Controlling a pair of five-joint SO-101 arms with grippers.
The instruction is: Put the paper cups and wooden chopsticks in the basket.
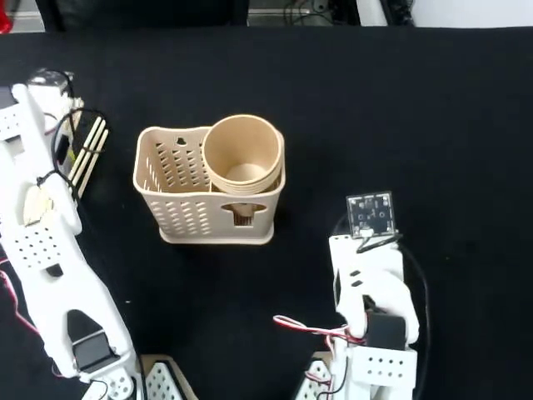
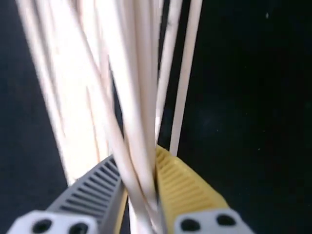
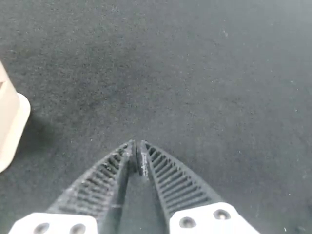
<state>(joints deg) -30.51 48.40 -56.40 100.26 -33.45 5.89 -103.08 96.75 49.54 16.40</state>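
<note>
A bundle of wooden chopsticks [image 2: 131,97] passes between the grey and yellow fingers of my left gripper [image 2: 139,157], which is shut on them. From above, the chopsticks [image 1: 90,152] lie at the table's left side beside the left arm [image 1: 37,208], a little left of the beige perforated basket [image 1: 171,179]. Stacked paper cups [image 1: 241,154] stand upright in the basket's right half. My right gripper [image 3: 137,147] is shut with nothing in it, low over bare black cloth to the right of the basket [image 3: 9,129].
The right arm [image 1: 373,283] sits folded near the table's front edge, right of the basket. Black cloth [image 1: 400,117] covers the whole table. Cables trail along the left arm and at the base of the right arm.
</note>
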